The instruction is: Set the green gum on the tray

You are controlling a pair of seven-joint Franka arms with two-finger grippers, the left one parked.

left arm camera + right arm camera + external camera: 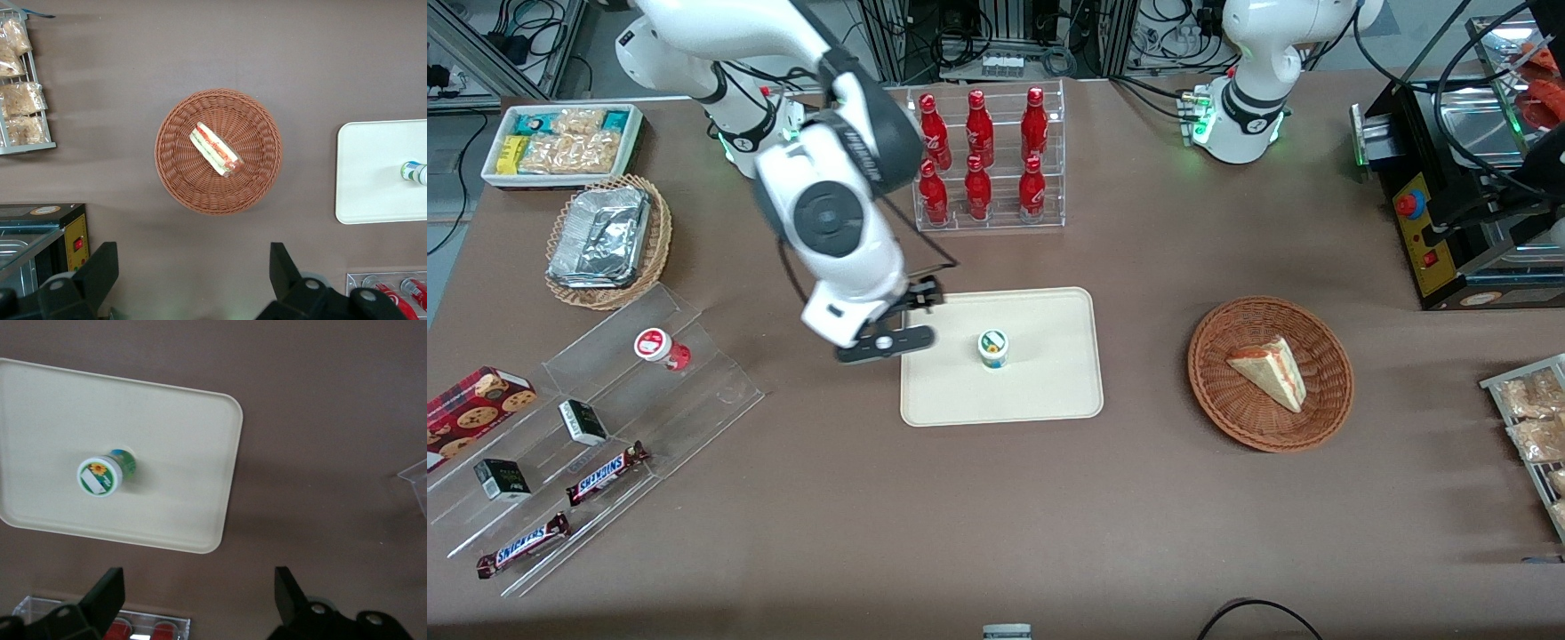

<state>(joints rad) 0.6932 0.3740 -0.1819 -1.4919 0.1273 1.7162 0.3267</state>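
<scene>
The green gum (993, 347) stands upright on the cream tray (1040, 396), near its middle, white lid up. My right gripper (889, 333) hovers above the table at the tray's edge toward the working arm's end, open and empty, apart from the gum. In the right wrist view the gum (100, 475) sits on the tray (180, 447), and the open gripper (200, 590) is over bare brown table just off the tray's rim. The gum (415, 172) and tray (373, 173) also show in the left wrist view.
A clear rack of red bottles (989, 160) stands farther from the camera than the tray. A wicker basket with a sandwich (1270, 373) lies toward the parked arm's end. A clear stepped stand holds a white-lidded red canister (654, 345) and snack bars.
</scene>
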